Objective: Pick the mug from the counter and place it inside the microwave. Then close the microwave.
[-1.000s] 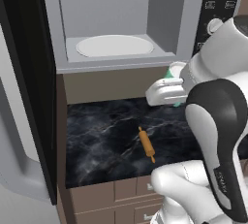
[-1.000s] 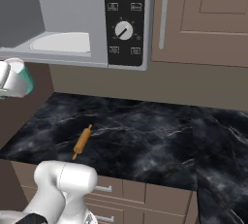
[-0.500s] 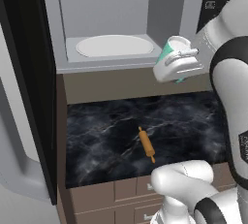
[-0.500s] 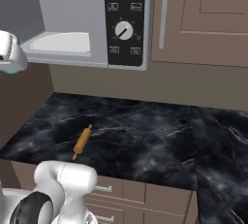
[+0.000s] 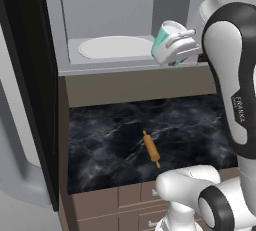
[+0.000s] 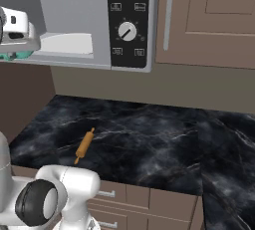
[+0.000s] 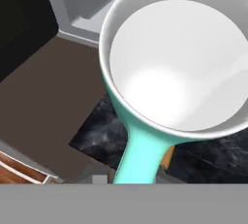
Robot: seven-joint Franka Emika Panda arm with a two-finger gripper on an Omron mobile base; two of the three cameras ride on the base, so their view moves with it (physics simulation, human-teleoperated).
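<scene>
Between tool (image 5: pixel 184 45) fingers: tilted mug (image 5: pixel 164 41)

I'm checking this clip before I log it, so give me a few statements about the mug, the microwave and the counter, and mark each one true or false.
1. The claw holds the mug in the air, at the microwave's opening. True.
2. The mug stands on the turntable. False: it is still in the claw, tilted, right of the plate.
3. The microwave door is shut. False: it stands open on the left.
4. A rolling pin lies on the counter. True.
5. The mug is full of coffee. False: the hand view shows a bare white inside.
</scene>
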